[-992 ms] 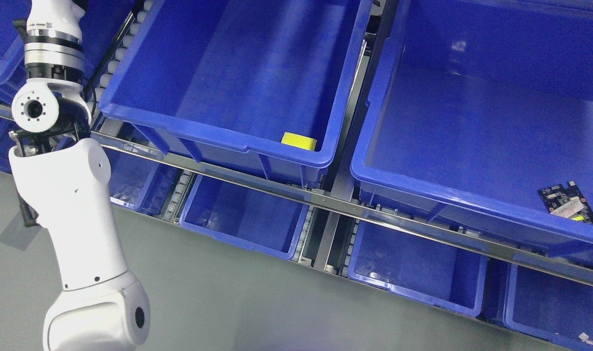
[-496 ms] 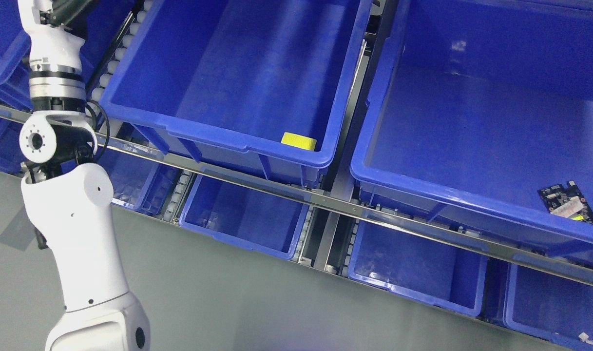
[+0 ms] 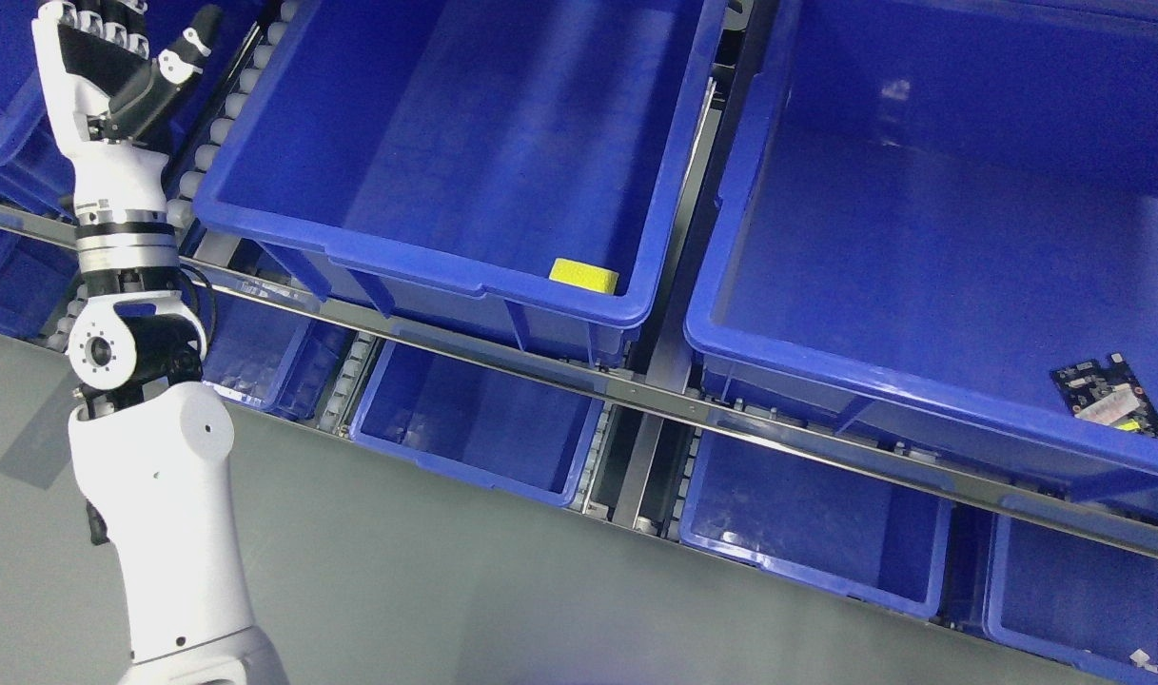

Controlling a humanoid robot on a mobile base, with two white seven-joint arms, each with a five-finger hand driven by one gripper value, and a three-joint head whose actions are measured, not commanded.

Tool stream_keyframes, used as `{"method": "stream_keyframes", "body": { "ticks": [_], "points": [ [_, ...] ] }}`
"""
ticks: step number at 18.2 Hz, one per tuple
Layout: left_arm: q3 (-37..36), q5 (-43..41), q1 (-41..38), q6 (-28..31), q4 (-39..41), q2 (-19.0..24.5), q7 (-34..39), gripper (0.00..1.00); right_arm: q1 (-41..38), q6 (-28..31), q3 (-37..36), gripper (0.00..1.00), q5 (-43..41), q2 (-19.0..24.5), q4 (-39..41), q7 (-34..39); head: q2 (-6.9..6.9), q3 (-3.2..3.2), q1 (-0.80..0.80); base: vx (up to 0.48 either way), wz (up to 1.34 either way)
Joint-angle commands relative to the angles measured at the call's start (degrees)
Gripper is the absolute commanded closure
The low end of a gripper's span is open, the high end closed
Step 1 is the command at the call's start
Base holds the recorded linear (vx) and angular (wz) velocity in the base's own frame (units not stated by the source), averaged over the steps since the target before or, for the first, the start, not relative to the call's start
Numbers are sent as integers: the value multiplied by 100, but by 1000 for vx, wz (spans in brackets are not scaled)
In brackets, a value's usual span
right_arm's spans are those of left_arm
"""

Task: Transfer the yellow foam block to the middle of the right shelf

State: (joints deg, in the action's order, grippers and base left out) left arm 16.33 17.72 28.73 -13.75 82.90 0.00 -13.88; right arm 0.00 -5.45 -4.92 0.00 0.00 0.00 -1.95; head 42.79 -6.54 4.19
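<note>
Yellow block (image 3: 584, 275) sits in the near right corner of the centre bin (image 3: 464, 162), apart from the left hand (image 3: 112, 71).
Fingers spread, holding nothing, that hand is raised at far left; any grasp should drop in over the bin's rim. Blue bins fill a metal-railed shelf (image 3: 655, 404) above grey floor (image 3: 426, 590).
</note>
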Motion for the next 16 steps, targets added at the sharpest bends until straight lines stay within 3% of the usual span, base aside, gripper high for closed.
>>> {"method": "stream_keyframes", "body": {
  "ticks": [1, 6, 16],
  "points": [
    [116, 30, -280, 4, -46, 100, 8, 0, -9, 0, 0, 0, 18, -100, 100, 1, 0, 0, 0, 0, 0],
    [222, 74, -280, 460, 235, 100, -9, 0, -9, -9, 0, 0, 18, -100, 100, 1, 0, 0, 0, 0, 0],
    [213, 399, -280, 760, 244, 100, -36, 0, -9, 0, 0, 0, 18, -100, 100, 1, 0, 0, 0, 0, 0]
  ]
}}
